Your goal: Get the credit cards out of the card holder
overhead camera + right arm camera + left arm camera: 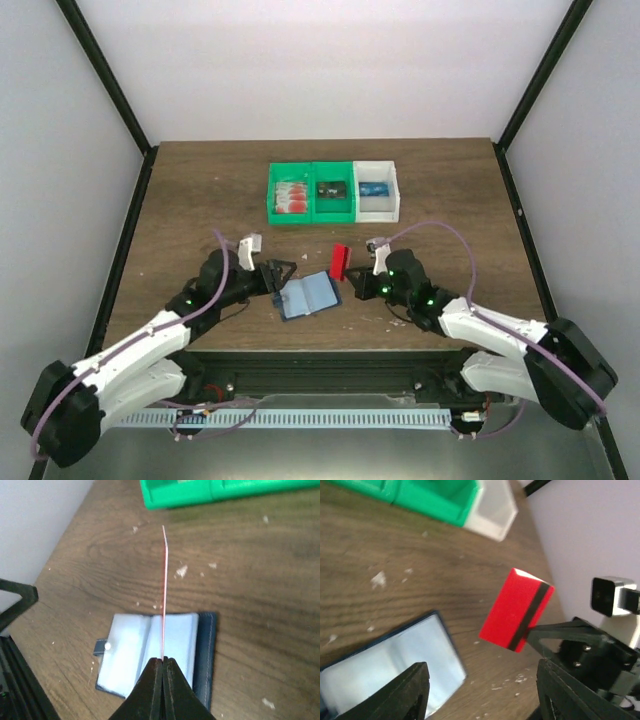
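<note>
The card holder [308, 295] lies open and flat on the table, pale blue pockets up, navy border showing [206, 655] [395, 665]. My right gripper [356, 281] [163, 661] is shut on a red credit card [340, 261] with a dark stripe [517, 609]. It holds the card in the air just right of the holder, and the right wrist view shows it edge-on [164, 590]. My left gripper [278, 277] [482, 680] stands open at the holder's left end with nothing between its fingers.
A green bin [310, 192] [430, 497] [225, 490] and a white bin [377, 190] [492, 515] stand side by side at the back. They hold red-and-white cards [291, 196], a dark card [332, 189] and a blue card [374, 188]. White crumbs dot the wood.
</note>
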